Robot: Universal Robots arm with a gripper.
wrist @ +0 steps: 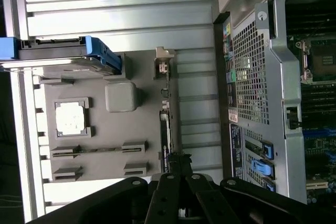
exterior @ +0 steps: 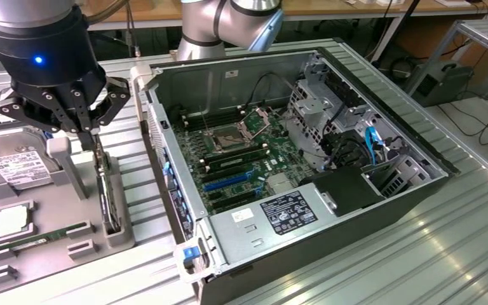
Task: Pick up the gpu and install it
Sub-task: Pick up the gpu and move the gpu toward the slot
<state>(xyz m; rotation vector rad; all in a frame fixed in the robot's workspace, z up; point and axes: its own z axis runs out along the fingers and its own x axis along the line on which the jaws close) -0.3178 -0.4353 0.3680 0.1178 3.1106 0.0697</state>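
The gpu (exterior: 108,198) stands on edge in the slot along the grey fixture's (exterior: 53,210) side nearest the computer, a slim dark card. In the wrist view the gpu (wrist: 166,124) shows edge-on, its silver bracket (wrist: 164,62) at the far end. My gripper (exterior: 92,136) hangs straight above the card, its fingers drawn together on nothing. From the wrist the fingertips (wrist: 169,174) meet just right of the card's edge. The card still sits in its slot.
The open computer case (exterior: 431,168) lies to the exterior view's right, motherboard (exterior: 271,152) exposed with blue expansion slots (exterior: 227,182). On the fixture lie a silver hard drive (exterior: 11,168), a CPU (exterior: 11,220), a green RAM stick (exterior: 36,239) and a grey post (exterior: 66,165).
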